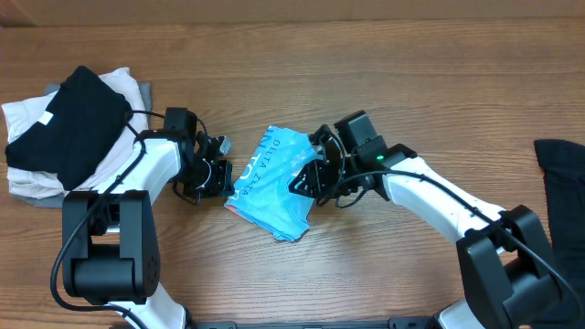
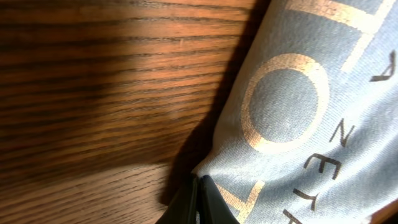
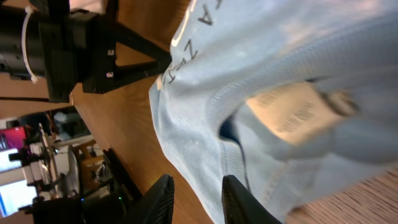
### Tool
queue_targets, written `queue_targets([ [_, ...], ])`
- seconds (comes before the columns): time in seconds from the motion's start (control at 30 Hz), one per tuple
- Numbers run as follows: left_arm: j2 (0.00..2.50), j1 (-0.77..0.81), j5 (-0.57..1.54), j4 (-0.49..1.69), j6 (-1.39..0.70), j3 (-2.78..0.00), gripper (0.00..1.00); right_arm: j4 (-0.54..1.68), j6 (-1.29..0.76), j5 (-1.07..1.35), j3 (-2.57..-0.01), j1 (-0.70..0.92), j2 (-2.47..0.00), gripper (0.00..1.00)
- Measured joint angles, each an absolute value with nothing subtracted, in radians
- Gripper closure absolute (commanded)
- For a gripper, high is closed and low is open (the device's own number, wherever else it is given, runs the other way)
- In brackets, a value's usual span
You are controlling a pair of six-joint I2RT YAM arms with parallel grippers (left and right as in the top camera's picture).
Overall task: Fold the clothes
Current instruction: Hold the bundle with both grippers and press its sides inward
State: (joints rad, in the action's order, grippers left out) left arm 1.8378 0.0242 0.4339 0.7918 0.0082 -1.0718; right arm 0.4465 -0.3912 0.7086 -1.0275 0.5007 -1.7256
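Note:
The clothes in play are a sky-blue T-shirt (image 1: 272, 187) with printed lettering, lying crumpled and partly folded mid-table. My left gripper (image 1: 227, 183) is at its left edge. In the left wrist view the fingers (image 2: 200, 190) are pressed together on the corner of the shirt (image 2: 311, 124), which is raised over a dark shadow. My right gripper (image 1: 306, 180) sits over the shirt's right side. In the right wrist view it (image 3: 199, 193) is open, its two fingers astride the hem of the shirt (image 3: 280, 56), near the neck label (image 3: 292, 115). The left gripper (image 3: 166, 62) shows there too.
A pile of black, white and grey garments (image 1: 64, 128) sits at the far left behind the left arm. A dark garment (image 1: 562, 174) lies at the right edge. Bare wooden table (image 1: 366, 82) stretches behind the shirt.

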Motion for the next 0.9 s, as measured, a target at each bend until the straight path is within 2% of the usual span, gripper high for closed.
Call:
queue_targets([
  [0.2, 1.838, 0.025, 0.442, 0.792, 0.008, -1.072, 0.95, 0.416, -0.422, 0.661, -1.028, 0.561, -1.789, 0.72],
  [0.3, 1.838, 0.025, 0.443, 0.792, 0.008, -1.072, 0.95, 0.390, -0.434, 0.655, -1.027, 0.574, -1.825, 0.80],
  [0.37, 1.838, 0.025, 0.445, 0.792, 0.008, -1.072, 0.95, 0.384, -0.436, 0.655, -1.027, 0.576, -1.832, 0.90],
  [0.43, 1.838, 0.024, 0.446, 0.792, 0.008, -1.072, 0.96, 0.395, -0.444, 0.656, -1.028, 0.575, -1.832, 0.96],
  [0.7, 1.838, 0.024, 0.445, 0.792, 0.008, -1.072, 0.96, 0.554, -0.464, 0.664, -1.028, 0.537, -1.832, 0.95],
  [0.77, 1.838, 0.024, 0.445, 0.791, 0.008, -1.072, 0.96, 0.561, -0.472, 0.666, -1.028, 0.521, -1.832, 0.76],
  [0.8, 1.838, 0.024, 0.445, 0.791, 0.008, -1.072, 0.96, 0.556, -0.476, 0.666, -1.028, 0.515, -1.832, 0.73],
  [0.9, 1.838, 0.024, 0.445, 0.791, 0.008, -1.071, 0.95, 0.546, -0.467, 0.670, -1.028, 0.506, -1.832, 0.73],
])
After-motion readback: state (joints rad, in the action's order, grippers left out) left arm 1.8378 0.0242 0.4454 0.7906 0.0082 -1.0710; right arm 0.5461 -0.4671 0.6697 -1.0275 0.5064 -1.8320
